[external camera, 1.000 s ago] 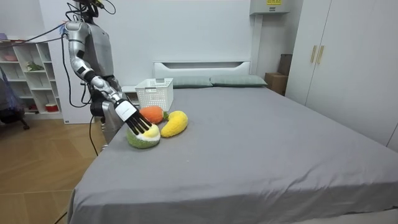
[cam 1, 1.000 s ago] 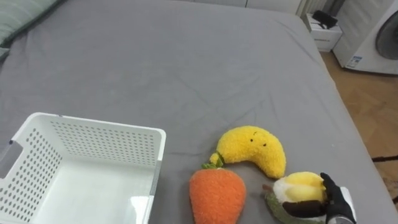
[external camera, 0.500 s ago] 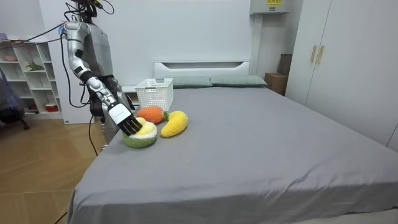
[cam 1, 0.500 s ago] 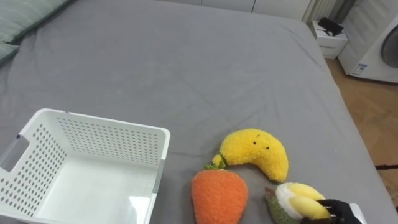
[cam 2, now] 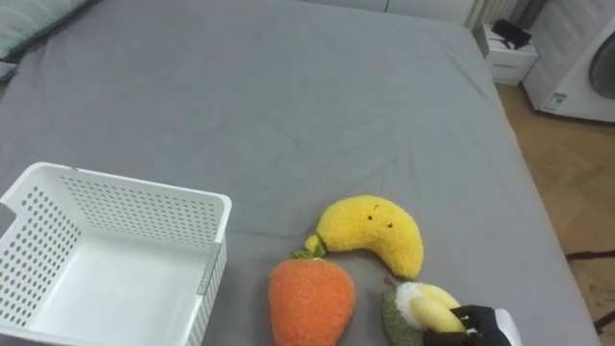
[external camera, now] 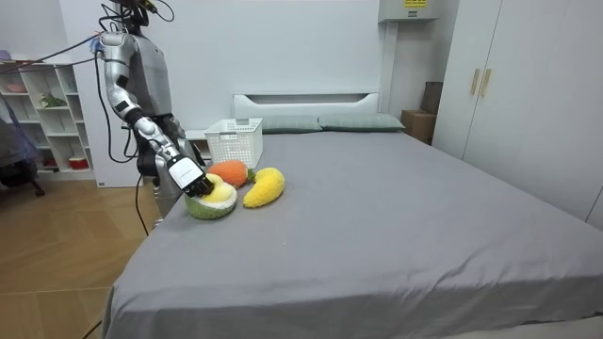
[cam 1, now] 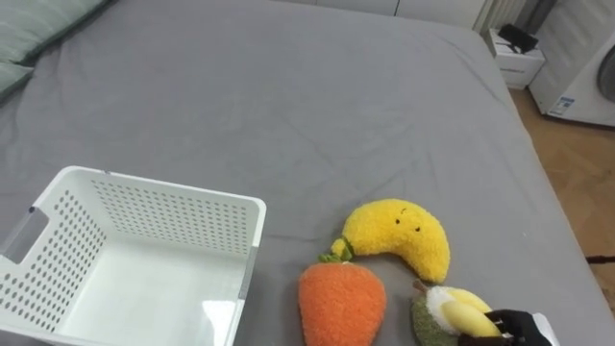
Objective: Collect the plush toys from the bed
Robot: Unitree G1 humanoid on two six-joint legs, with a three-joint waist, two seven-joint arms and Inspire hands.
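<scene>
One plush toy (cam 1: 447, 313) is sliding toward six o'clock, the right hand (cam 1: 511, 324) clutching it; lifting toward the nine-o'clock basket (cam 1: 163, 216) is likely coming.

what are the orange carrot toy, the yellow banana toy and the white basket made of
The orange carrot-shaped toy looks like soft plush: fuzzy, matt pile, blurred outline. The yellow banana-shaped toy seems the same fluffy fabric, with small dark eyes. The white perforated basket appears rigid moulded plastic: smooth walls, regular holes, a faint sheen inside.
</scene>
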